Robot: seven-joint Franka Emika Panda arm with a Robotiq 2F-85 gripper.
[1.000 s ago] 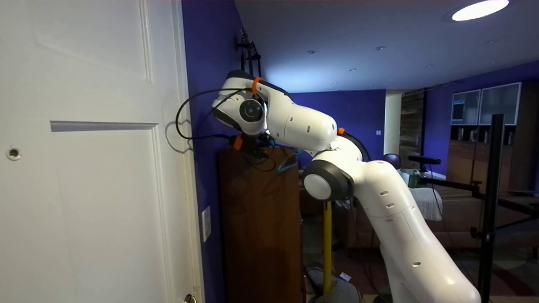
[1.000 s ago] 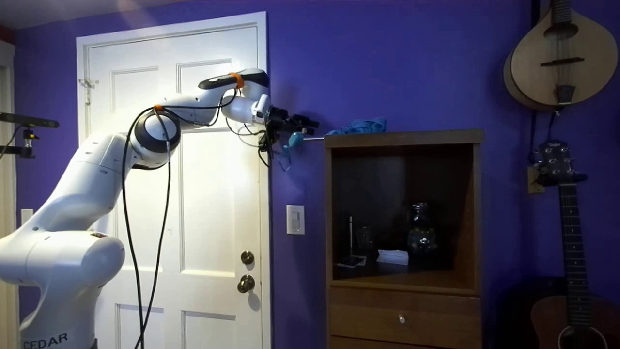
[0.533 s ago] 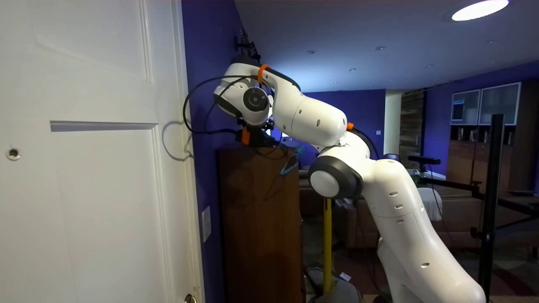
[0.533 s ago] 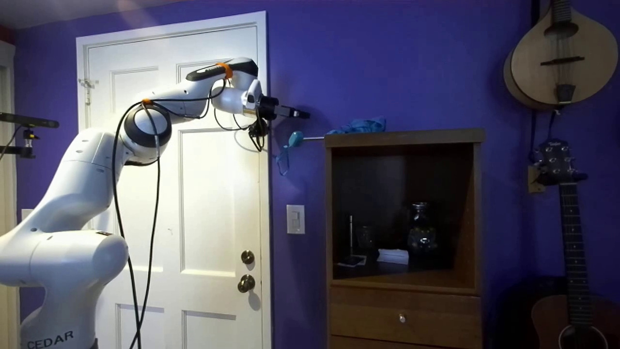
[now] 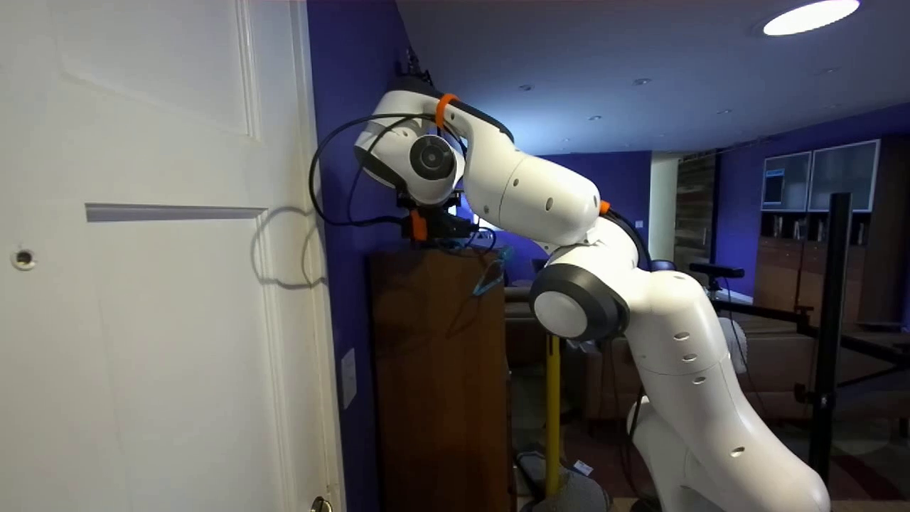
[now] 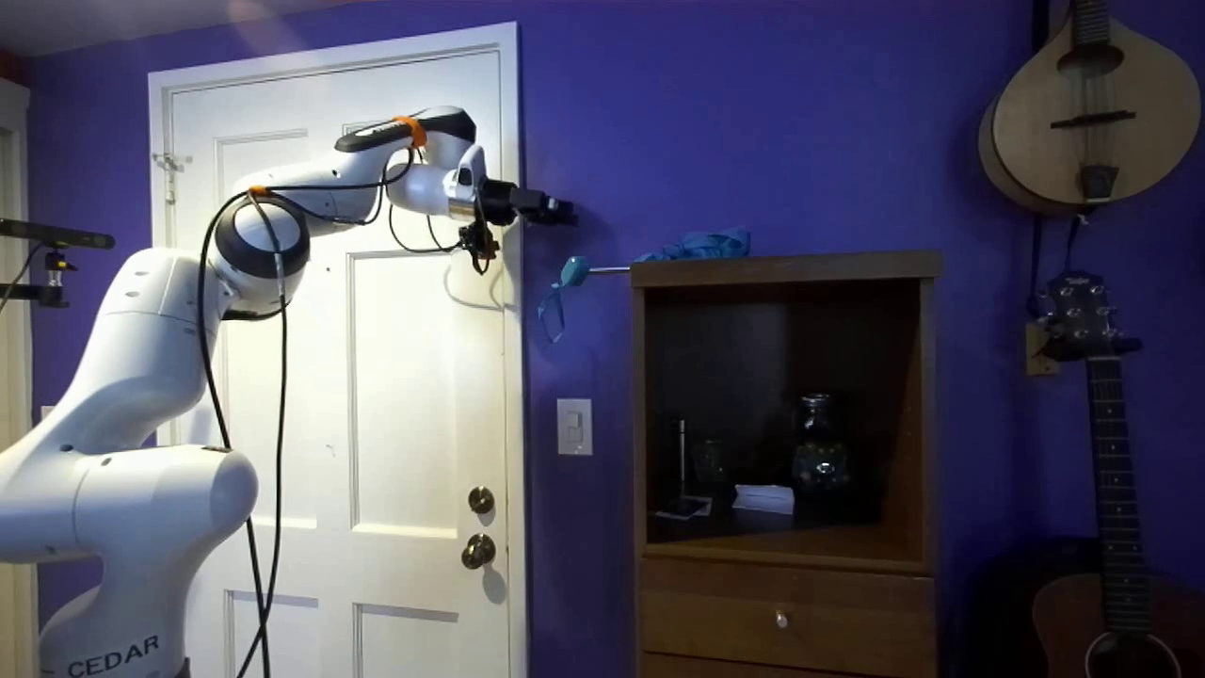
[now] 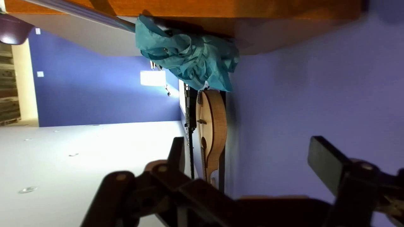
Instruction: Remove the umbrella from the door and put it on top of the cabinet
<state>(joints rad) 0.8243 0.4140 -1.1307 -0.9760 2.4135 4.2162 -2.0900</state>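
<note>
Wrist view, teal umbrella [image 7: 195, 56], bunched, wrinkled, atop brown cabinet [image 7: 284, 8], gripper [image 7: 248, 154] spread wide

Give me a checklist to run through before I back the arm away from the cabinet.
1. Umbrella on top of the cabinet: ok, its teal fabric lies there.
2. Umbrella off the door: ok.
3. Fingers open and holding nothing: ok, spread apart in the wrist view.
4. Fingers clear of the umbrella's handle: ok, an exterior view shows them above it with a gap.
5. Whole umbrella within the cabinet top: not ok, handle and strap overhang the door-side edge.
6. Balance if left like this: cannot tell, the pictures don't show how its weight sits.
</note>
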